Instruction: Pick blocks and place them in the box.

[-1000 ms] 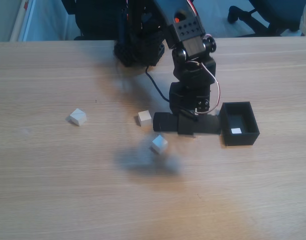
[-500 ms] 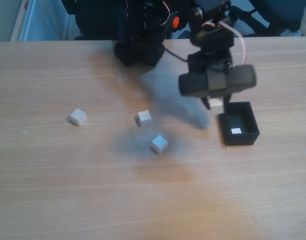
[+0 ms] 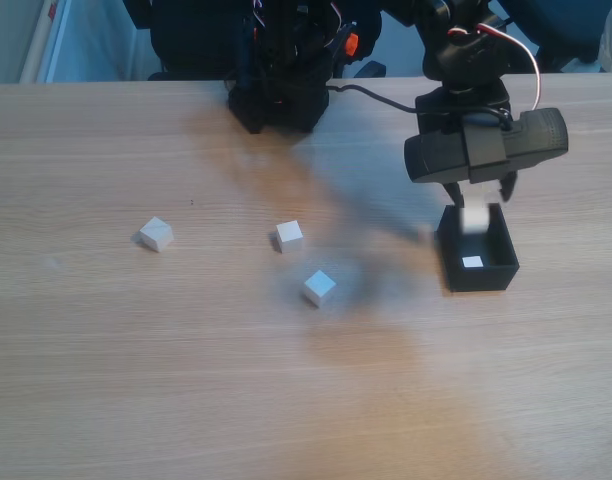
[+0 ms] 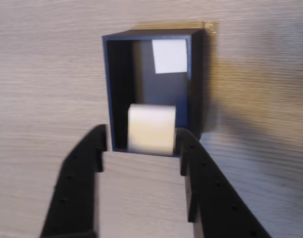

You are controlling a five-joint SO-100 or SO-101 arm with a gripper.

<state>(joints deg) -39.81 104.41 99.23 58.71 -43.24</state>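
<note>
Pale wood-grain worktop, seen from a fixed camera and from the wrist camera; dark chair bases stand beyond its far edge. The black arm reaches from its base at the worktop's far side toward the right of the fixed view.

The gripper hangs over the far end of the black box, an open-topped rectangular tray. In the wrist view the two black fingers are spread, their tips wider apart than the pale block between them. The block, blurred in both views, lies close against the right-hand finger, with a dark gap separating it from the left-hand one; whether the right finger actually touches it cannot be told. In the fixed view this block shows just below the fingers, at the box's far rim.

A second whitish piece lies on the box floor beyond the fingertips, at the end of the box farthest from them.

Three more cubes rest on the worktop well to the left of the fingers in the fixed view: one nearest, one slightly farther, one farthest.
</note>
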